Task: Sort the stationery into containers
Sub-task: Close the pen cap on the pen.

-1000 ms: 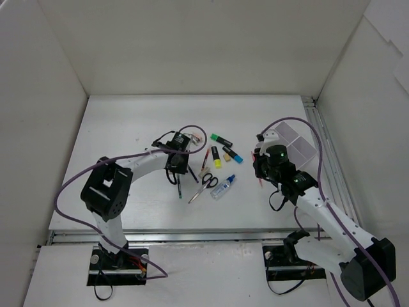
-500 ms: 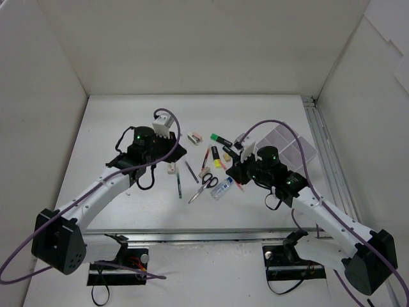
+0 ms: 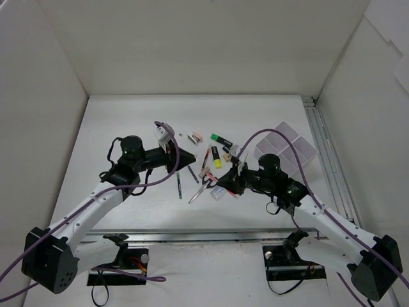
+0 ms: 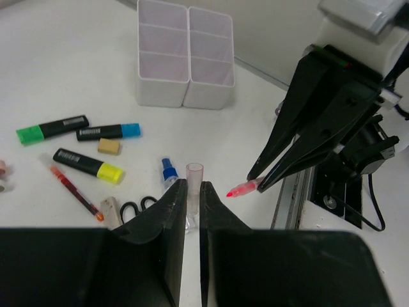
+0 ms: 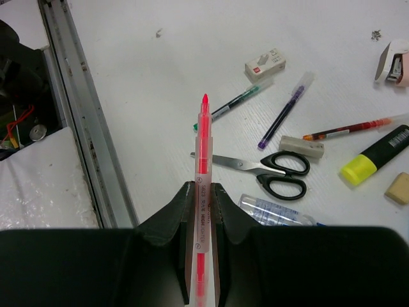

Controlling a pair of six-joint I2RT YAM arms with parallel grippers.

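Left of centre in the overhead view, the left gripper (image 3: 189, 160) points rightward over the white table (image 3: 115, 121). In its wrist view its black fingers (image 4: 174, 204) are drawn almost together, leaving only a thin slit. A clear tube-shaped piece (image 4: 193, 174) shows in that slit; I cannot tell whether it is pinched there or lies beyond.

Around the centre of the overhead view the stationery lies scattered on the table: a thin green pen (image 5: 233, 102), a purple pen with a clear cap (image 5: 284, 109), black-handled metal scissors (image 5: 268, 173), a clear plastic glue bottle (image 5: 271, 208), a yellow-capped black highlighter (image 5: 374, 160) and a beige block eraser (image 5: 301, 146).

Just right of centre, the right gripper (image 3: 223, 183) is clamped on a slim pink highlighter pen (image 5: 203, 147). The pen juts past the fingertips with its tip pointing leftward in the overhead view.

At the upper right, well apart from the scatter, stands the white plastic divided tray (image 3: 300, 137).
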